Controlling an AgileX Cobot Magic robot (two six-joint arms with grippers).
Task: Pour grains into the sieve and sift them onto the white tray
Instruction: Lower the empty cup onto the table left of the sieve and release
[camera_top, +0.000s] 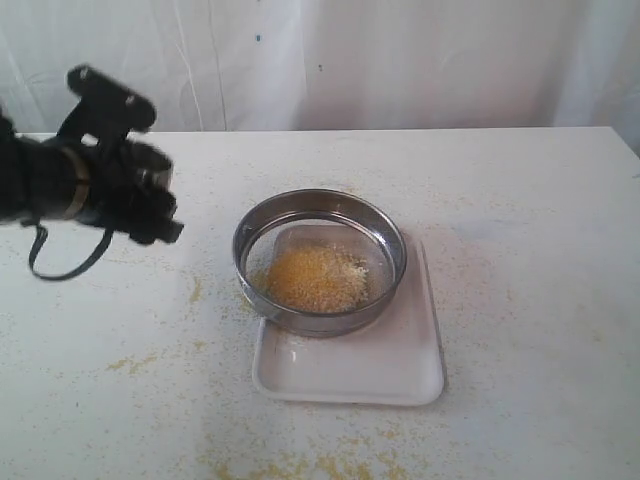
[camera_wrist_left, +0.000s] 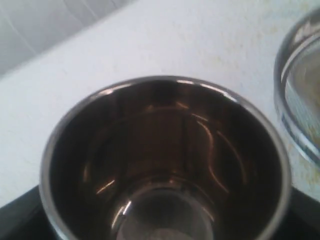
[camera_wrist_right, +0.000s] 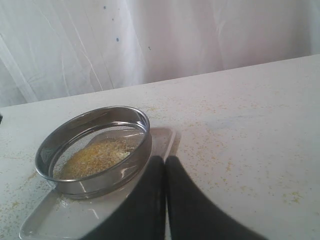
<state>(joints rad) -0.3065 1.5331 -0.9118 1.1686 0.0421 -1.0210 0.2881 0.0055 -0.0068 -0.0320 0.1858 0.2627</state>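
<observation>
Left gripper (camera_top: 140, 200): raised over the left of the bench (camera_top: 530, 250), grasping a steel cup (camera_wrist_left: 165, 165) that looks empty inside.
Right gripper (camera_wrist_right: 164, 162): clenched, nothing between its tips, near the right corner of the tray; it does not show in the exterior view.
Sieve (camera_top: 322, 322): resting on the far half of the white tray (camera_top: 350, 370), at the middle of the bench.
Grains (camera_top: 315, 278): one loose heap on the mesh, with paler bits on its right side.
Spilled grains (camera_top: 300, 465): scattered on the bench, mostly near and left of the tray.
Step, as I judge it: pouring done, sifting not yet begun.
Risk one: the sieve's left wall seems to reach past the tray's edge, so shaking there could drop grains on the bench.
Risk two: a hard shake could slide the tray or throw grains over the rim.
Risk three: the clenched right gripper must open before it can take the rim.
Count: one sieve, one tray, one cup, one heap, two grippers.
</observation>
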